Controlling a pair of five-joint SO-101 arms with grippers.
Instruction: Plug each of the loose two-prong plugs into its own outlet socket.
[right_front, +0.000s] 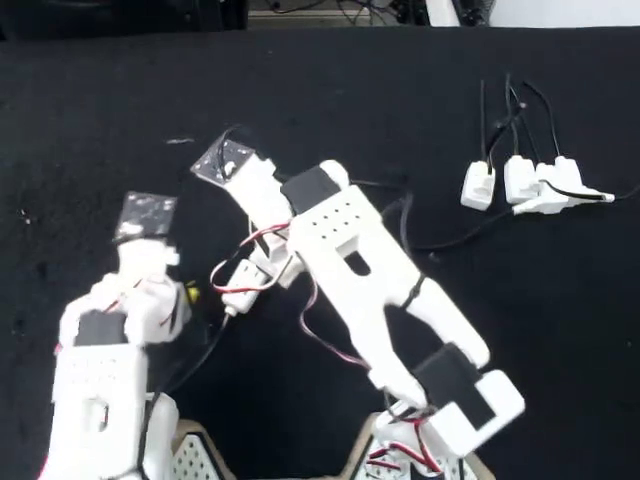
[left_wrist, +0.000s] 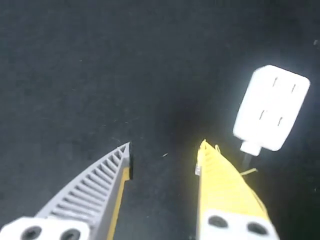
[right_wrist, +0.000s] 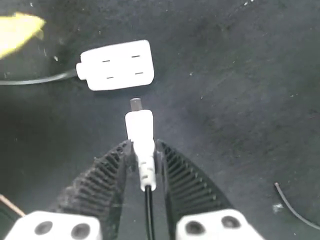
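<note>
Black table, white plug, perhaps cables behind

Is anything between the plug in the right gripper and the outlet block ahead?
No. In the right wrist view, bare black table lies between the tip of the plug and the outlet block.

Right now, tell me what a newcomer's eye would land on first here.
The right gripper clamps a white plug, prongs aimed at the white outlet block just ahead, not yet in. The left gripper hangs open near that block, and more white plugs lie clustered at the far right of the black table.
</note>
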